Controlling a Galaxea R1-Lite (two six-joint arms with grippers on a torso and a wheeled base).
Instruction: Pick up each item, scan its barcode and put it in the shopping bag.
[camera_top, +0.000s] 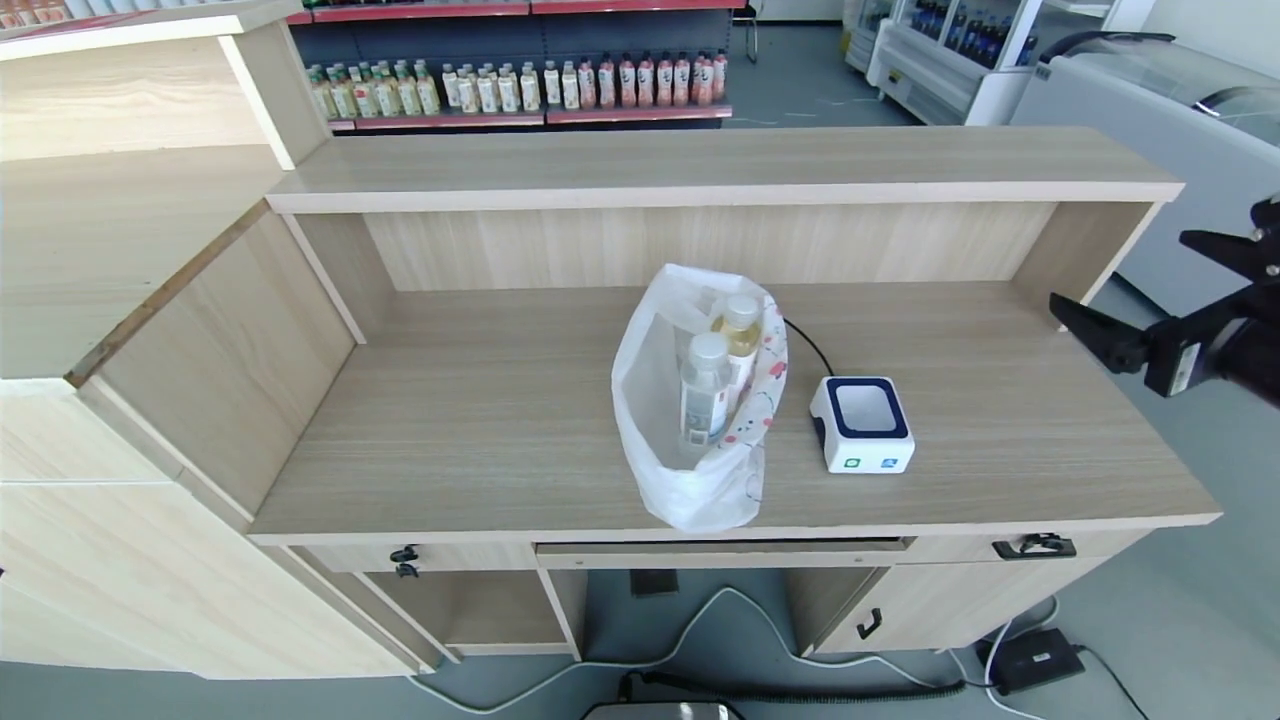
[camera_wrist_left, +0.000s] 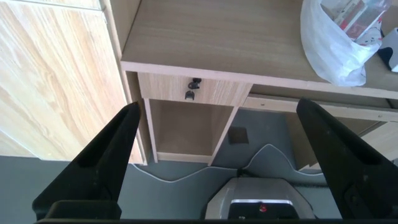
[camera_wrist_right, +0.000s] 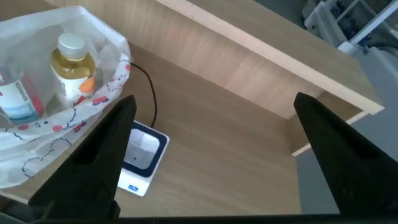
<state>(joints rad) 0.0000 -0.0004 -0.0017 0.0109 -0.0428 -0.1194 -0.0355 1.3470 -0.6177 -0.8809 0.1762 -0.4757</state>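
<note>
Standing near the front edge of the bench, the shopping bag has its mouth open upward, so the clear bottle and the yellow bottle stay upright inside it. The scanner sits just right of the bag, window up for barcodes. Further right of the bag hangs the right claw, wide and empty; the left claw, also wide and empty, is low, left of the bag.

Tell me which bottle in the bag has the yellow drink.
The rear bottle, standing behind the other; the front bottle looks clear.
</note>
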